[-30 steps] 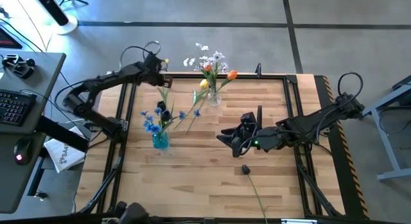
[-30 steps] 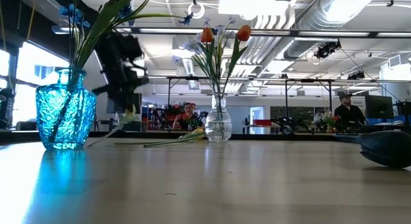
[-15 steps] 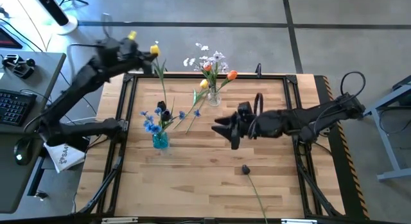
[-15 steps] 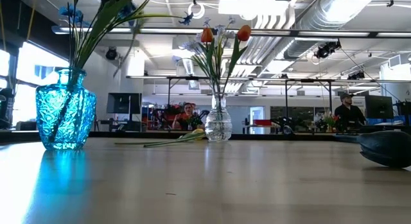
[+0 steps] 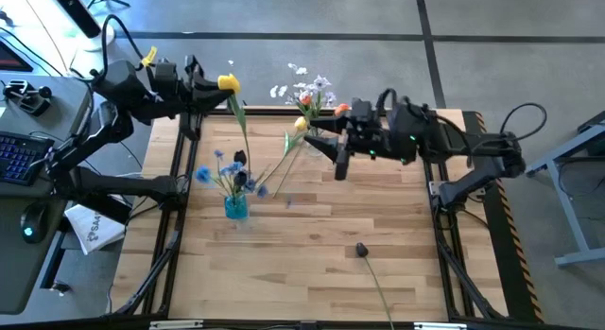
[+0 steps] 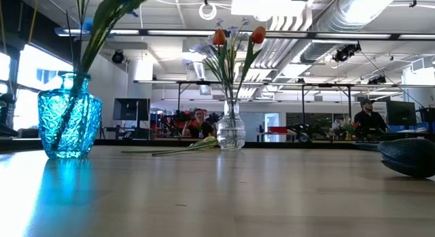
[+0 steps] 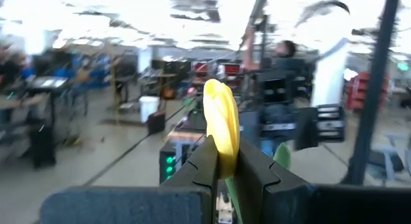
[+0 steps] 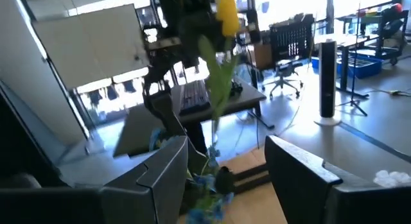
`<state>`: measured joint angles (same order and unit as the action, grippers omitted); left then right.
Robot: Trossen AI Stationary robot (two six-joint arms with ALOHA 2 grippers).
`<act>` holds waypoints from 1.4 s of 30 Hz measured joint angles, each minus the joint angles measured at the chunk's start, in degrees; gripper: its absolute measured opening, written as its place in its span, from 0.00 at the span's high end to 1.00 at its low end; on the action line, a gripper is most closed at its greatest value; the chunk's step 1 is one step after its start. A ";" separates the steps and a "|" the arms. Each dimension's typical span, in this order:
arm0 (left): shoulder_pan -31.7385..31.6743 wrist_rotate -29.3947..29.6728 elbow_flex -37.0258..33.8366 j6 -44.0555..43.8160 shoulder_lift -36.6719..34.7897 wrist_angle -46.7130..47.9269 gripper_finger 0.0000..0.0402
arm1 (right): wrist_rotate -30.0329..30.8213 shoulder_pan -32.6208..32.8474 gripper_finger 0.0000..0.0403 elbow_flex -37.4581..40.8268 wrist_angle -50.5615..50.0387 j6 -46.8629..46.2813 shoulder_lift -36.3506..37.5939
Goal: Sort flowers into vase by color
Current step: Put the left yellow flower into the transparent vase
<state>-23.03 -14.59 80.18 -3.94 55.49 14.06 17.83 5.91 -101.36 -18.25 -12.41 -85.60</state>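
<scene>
My left gripper (image 5: 214,84) (image 7: 225,167) is raised above the table's far left corner, shut on a yellow tulip (image 5: 228,82). Its green stem (image 5: 242,131) slants down toward the blue vase (image 5: 236,207) (image 6: 68,115), which holds blue blossoms. My right gripper (image 5: 331,150) (image 8: 225,172) hovers open, high beside the clear vase (image 5: 315,141) (image 6: 231,132) with orange tulips and white sprigs. A second yellow tulip (image 5: 295,130) (image 6: 204,143) lies flat on the table by that vase. A dark purple tulip (image 5: 361,249) lies near the table's near edge. My left gripper pinches the yellow tulip between its two fingers (image 7: 207,165) at the base of the head (image 7: 223,161), where the stem begins. The head sticks out past the fingertips. The fingers reach level from the table's left. The stem (image 5: 244,141) hangs slanting below; whether its lower end touches the blue vase's flowers, I cannot tell.
A black frame (image 5: 189,169) borders the wooden table (image 5: 312,264). A desk with a keyboard (image 5: 24,155) stands off the left side. In the low view people show in the room behind, and a dark shape (image 6: 408,159) lies at the table's right.
My left gripper has risen from the table's far left edge, carrying the yellow tulip high; its stem now hangs toward the blue vase. My right gripper has lifted and moved from mid-table toward the far edge, next to the clear vase. The blue blossoms have shifted.
</scene>
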 joint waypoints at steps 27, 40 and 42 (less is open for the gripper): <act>10.32 2.84 -0.07 15.14 12.33 -5.15 0.95 | -7.98 -6.65 0.81 -17.05 -11.27 3.77 -15.98; 10.32 13.63 -0.09 14.80 9.25 5.44 0.78 | 6.08 -5.04 0.99 -17.05 -23.14 3.94 -14.40; 10.30 14.54 -0.03 15.01 7.92 9.28 0.73 | 10.14 -3.43 0.99 -17.02 -24.92 6.37 -14.41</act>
<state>-12.73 -0.05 80.15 11.07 63.41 23.35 27.96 2.49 -118.38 -43.17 -6.04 -100.01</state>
